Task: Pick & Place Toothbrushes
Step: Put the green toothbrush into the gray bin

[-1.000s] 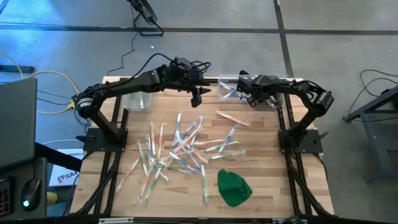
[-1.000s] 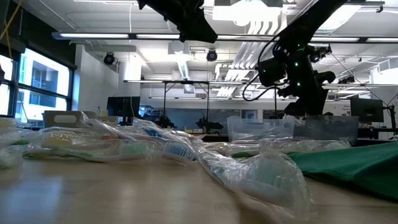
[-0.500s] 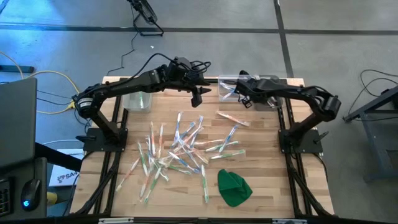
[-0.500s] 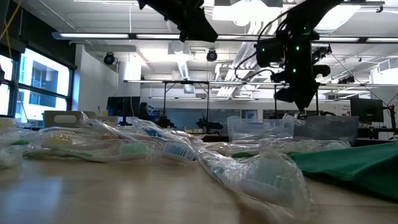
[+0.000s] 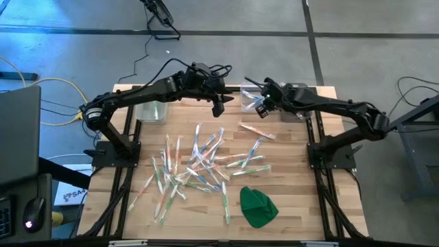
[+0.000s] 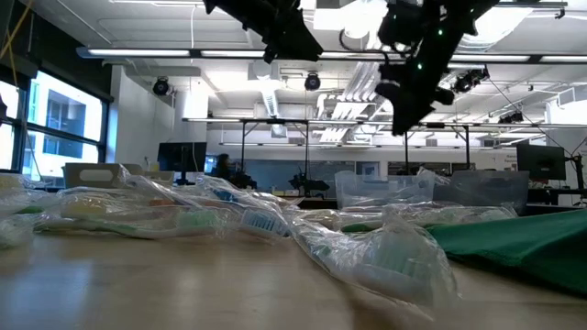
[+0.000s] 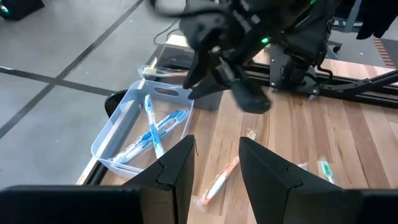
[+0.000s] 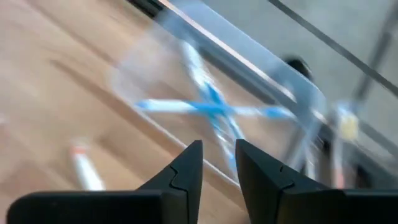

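Many wrapped toothbrushes (image 5: 199,165) lie in a loose pile on the middle of the wooden table. One orange toothbrush (image 5: 257,130) lies apart toward the far right. Several blue toothbrushes (image 7: 152,130) lie in a clear bin (image 5: 250,96) at the far edge. My right gripper (image 5: 259,110) hangs above that bin's near edge, slanting down. Its fingers (image 8: 217,149) stand narrowly open with nothing between them. My left gripper (image 5: 219,108) hovers high just left of the bin. It is open (image 7: 216,146) and holds nothing.
A green cloth lump (image 5: 258,206) lies near the front right. A second clear bin (image 5: 151,111) with greenish contents stands at the far left. Another clear bin (image 6: 481,188) stands right of the blue one. The two grippers hang close together.
My right gripper has risen from over the bin right of the blue one and swung toward the table's left, tipping from steeply down to a shallower slant. The toothbrushes on the table and in the bin have stayed where they were.
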Robot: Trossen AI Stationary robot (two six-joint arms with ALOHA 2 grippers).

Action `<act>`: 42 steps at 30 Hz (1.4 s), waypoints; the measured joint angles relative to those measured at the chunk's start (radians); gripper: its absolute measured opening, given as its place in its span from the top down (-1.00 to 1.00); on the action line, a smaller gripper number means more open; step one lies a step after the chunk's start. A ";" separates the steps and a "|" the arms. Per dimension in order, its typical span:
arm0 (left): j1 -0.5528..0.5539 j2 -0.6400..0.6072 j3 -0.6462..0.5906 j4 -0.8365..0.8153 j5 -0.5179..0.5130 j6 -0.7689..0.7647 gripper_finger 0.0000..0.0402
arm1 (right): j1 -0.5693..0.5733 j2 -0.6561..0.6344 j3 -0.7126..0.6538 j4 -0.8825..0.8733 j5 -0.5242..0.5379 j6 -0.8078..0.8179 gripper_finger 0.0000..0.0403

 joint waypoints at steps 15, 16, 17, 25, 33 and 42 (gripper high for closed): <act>0.000 0.000 0.000 -0.008 -0.011 -0.075 0.39 | 0.058 -0.182 0.000 0.127 -0.449 -0.284 0.67; 0.000 0.000 0.000 -0.008 -0.012 -0.075 0.39 | 0.058 -0.187 0.000 0.127 -0.492 -0.315 0.67; 0.000 0.000 0.000 -0.008 -0.012 -0.075 0.39 | 0.058 -0.190 0.000 0.128 -0.530 -0.343 0.67; 0.000 0.000 0.000 -0.007 -0.012 -0.070 0.39 | 0.058 -0.194 0.000 0.128 -0.654 -0.426 0.67; 0.000 -0.035 0.000 -0.082 -0.024 -0.044 0.42 | 0.058 -0.193 0.000 0.104 -0.654 -0.418 0.67; -0.042 -0.129 -0.107 -0.080 -0.051 0.001 0.83 | 0.058 -0.193 0.000 0.073 -0.656 -0.417 0.67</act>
